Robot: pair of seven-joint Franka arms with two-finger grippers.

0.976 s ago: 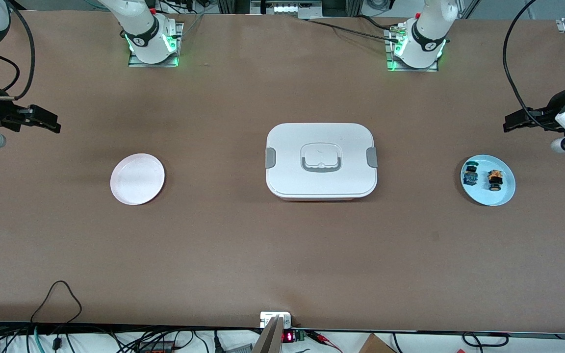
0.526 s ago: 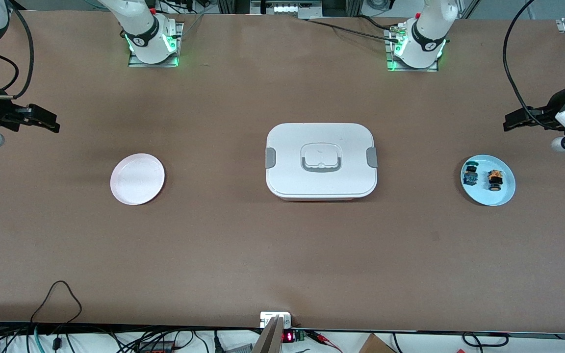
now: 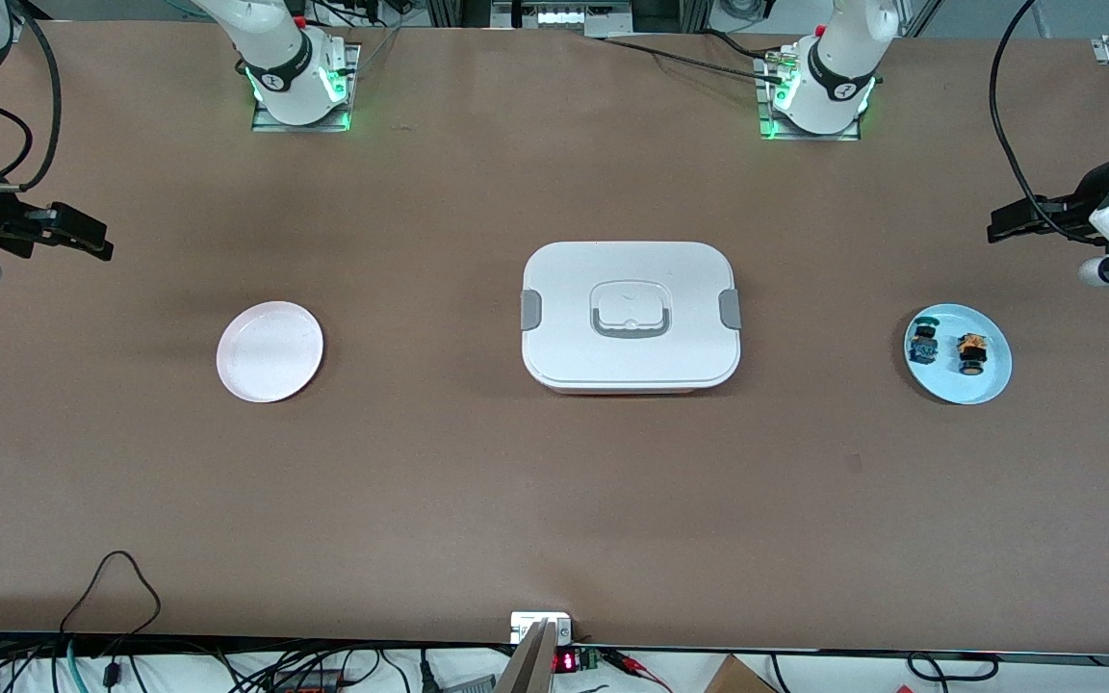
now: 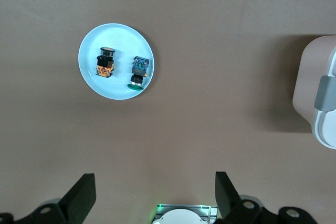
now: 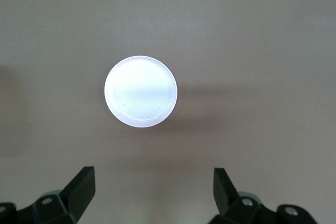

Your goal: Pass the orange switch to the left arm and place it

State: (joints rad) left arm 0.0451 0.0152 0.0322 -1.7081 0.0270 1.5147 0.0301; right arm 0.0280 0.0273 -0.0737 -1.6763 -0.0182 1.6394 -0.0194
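The orange switch (image 3: 971, 352) lies on a light blue plate (image 3: 990, 381) at the left arm's end of the table, beside a blue-and-teal switch (image 3: 922, 344). It also shows in the left wrist view (image 4: 105, 63). The white box (image 3: 630, 315) stands at the table's middle. My left gripper (image 3: 1000, 231) is open and empty, high over the table near the blue plate. My right gripper (image 3: 97, 244) is open and empty, high over the right arm's end of the table near a pink plate (image 3: 270, 350).
The pink plate is empty and shows in the right wrist view (image 5: 140, 91). The box's edge with a grey clasp shows in the left wrist view (image 4: 320, 94). Cables hang along the table's edge nearest the front camera.
My left gripper has drifted slightly toward the robots' bases, and both grippers have risen slightly. Nothing on the table has moved.
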